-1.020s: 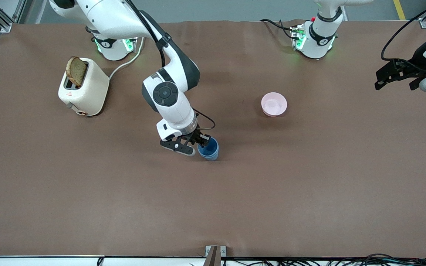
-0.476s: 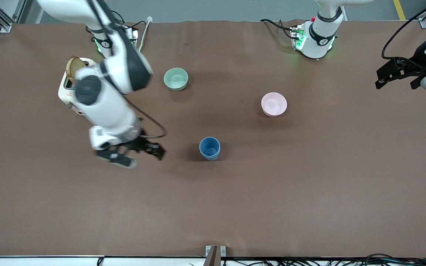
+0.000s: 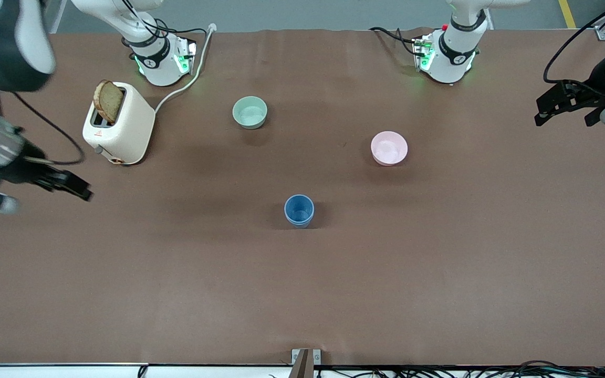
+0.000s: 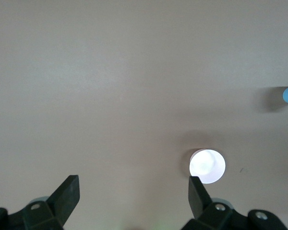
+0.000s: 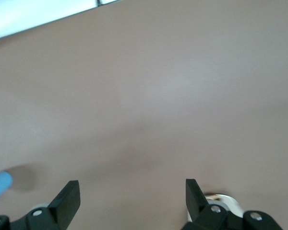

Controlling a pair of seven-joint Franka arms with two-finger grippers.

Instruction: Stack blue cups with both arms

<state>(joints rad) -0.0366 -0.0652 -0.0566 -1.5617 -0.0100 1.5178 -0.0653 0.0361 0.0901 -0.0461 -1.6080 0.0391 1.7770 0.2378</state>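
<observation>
You had the matte blue plastic cups nested at frame centre; right gripper at left edge and left gripper at upper right both hung open, empty. Stacking looked finished; just park.

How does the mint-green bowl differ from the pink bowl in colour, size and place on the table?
The mint-green bowl is pale green; the pink bowl is pale pink and looks slightly wider. The mint-green bowl stands farther from the front camera, toward the right arm's end; the pink bowl stands nearer, toward the left arm's end. Both stand upright, open side up.
</observation>
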